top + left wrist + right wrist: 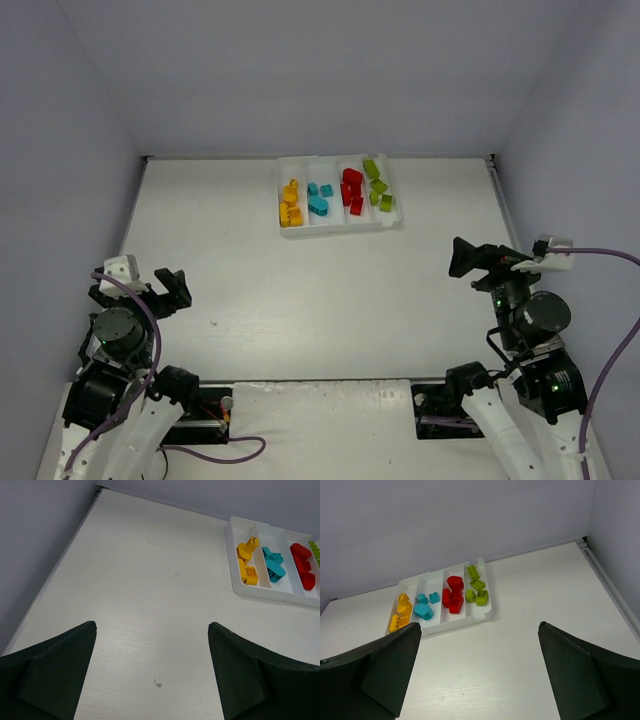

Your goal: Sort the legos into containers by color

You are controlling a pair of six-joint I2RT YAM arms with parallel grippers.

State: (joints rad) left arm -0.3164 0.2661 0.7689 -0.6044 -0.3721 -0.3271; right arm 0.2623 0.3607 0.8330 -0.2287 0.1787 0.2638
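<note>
Status: the white tray (pixel 335 227) is sitting at the far edge of the table (pixel 320 310), a bit right of centre and well apart from both arms. Its four compartments are running near-to-far, side by side.

All the bricks in view are lying inside the tray, one colour per compartment. Left to right in the top view:
- The yellow legos (pixel 290 204) are sitting in the leftmost compartment, bunched toward its near half.
- The cyan legos (pixel 319 199) are lying next to them, two small ones at the far end and one bigger rounded one nearer.
- The red legos (pixel 351 190) are clustering mid-compartment, touching each other.
- The green legos (pixel 378 186) are lying in the rightmost compartment, spread along its length.

The left gripper (pixel 152 675) is hovering over the near-left of the table with its jaws standing wide apart and gripping nothing. The wrist view is showing only table surface between the fingers, with a small dark speck (pixel 158 683) there.

The right gripper (pixel 479 670) is hanging over the near-right and pointing toward the tray. Its jaws are likewise spread wide, with nothing between them.
</note>
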